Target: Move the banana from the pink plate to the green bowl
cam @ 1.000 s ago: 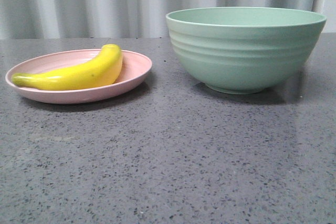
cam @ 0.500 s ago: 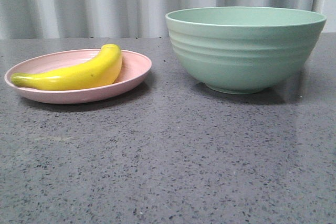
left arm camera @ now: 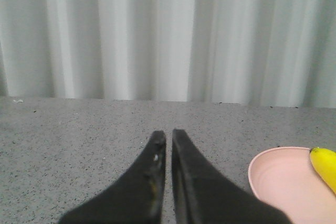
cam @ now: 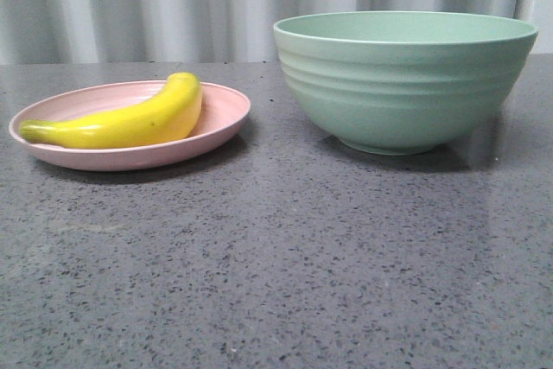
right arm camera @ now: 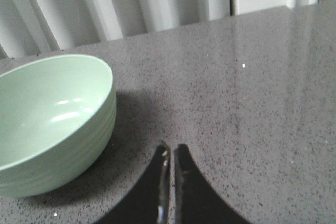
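Banana point(cam: 130, 121): lies on its side across the pink plate point(cam: 220, 118), green stem end toward the plate's left rim, blunt tip raised near the plate's far side. Glossy, curved, probably slippery under narrow pads

Pink plate: rests on the grey speckled tabletop point(cam: 276, 257), left of the green bowl point(cam: 404, 79), a strip of bare table between them. Shallow rim, likely to slide or tip if pressed off-centre

Green bowl: upright, deep, nothing visible inside in the right wrist view point(right arm camera: 50, 119)

Left gripper point(left arm camera: 167, 140): fingers drawn together with only a thin slit between, holding nothing; low over the table, with the plate edge point(left arm camera: 262, 174) and one yellow end of the banana point(left arm camera: 326, 166) off to one side. Right gripper point(right arm camera: 170, 156): fingers likewise together, holding nothing, beside the bowl

Step in hand, judged: approach and grasp, not yet begun; banana untouched

Recommended procedure:
- Use the left arm, nearer the plate
- Spread the fingers wider than the banana's thickness before descending
- Turn the wrist so the fingers straddle the banana across its curve, near mid-length, not at the tapered stem
- Descend from above; stop short of the plate surface
- Close gently but firmly; lift straight up, clear of the rim
- Carry above the bowl's high rim; release low over its middle
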